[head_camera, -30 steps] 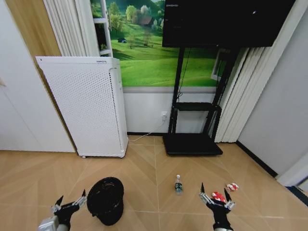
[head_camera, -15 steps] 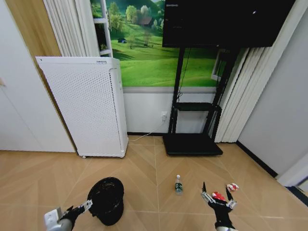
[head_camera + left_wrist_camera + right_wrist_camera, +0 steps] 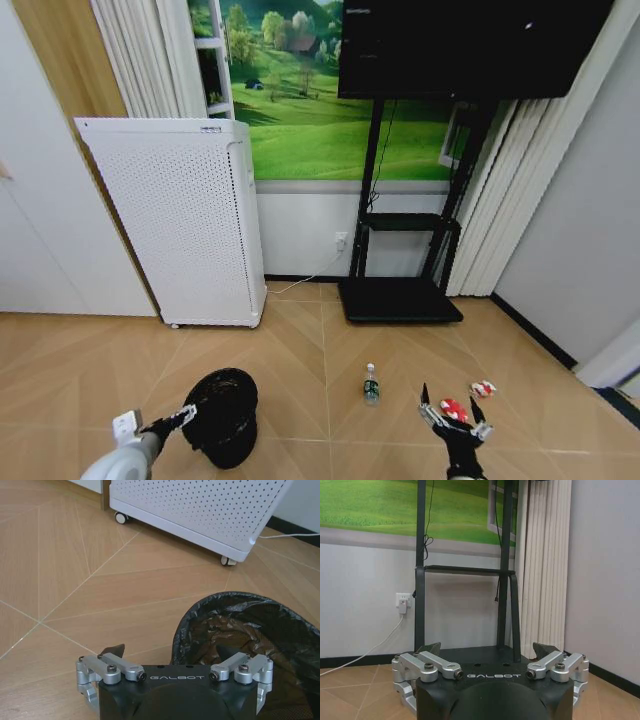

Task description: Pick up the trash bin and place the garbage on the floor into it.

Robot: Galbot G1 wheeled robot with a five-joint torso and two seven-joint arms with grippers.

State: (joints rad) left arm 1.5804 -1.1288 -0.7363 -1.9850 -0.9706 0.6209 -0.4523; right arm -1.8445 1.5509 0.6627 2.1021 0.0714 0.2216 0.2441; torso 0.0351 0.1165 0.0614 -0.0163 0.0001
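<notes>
Left gripper (image 3: 170,652) spread wide, straddling near rim of trash bin (image 3: 221,413): best eased lower, then closed squarely on mesh wall; right gripper (image 3: 448,413) wide, beyond bin.

The left gripper (image 3: 170,652) has a matte black plastic housing printed with "GALBOT" in pale capital letters. On each side of that housing sit silver machined-metal linkage bars, fastened by dark round-headed screws, and each linkage carries a dark, pointed fingertip. The right gripper (image 3: 488,649) is built the same way: black body, the same pale lettering, silver links with black screws, and dark wedge-shaped tips. From the head camera, the left forearm is a smooth light-grey shell with a small white block near the wrist.
</notes>
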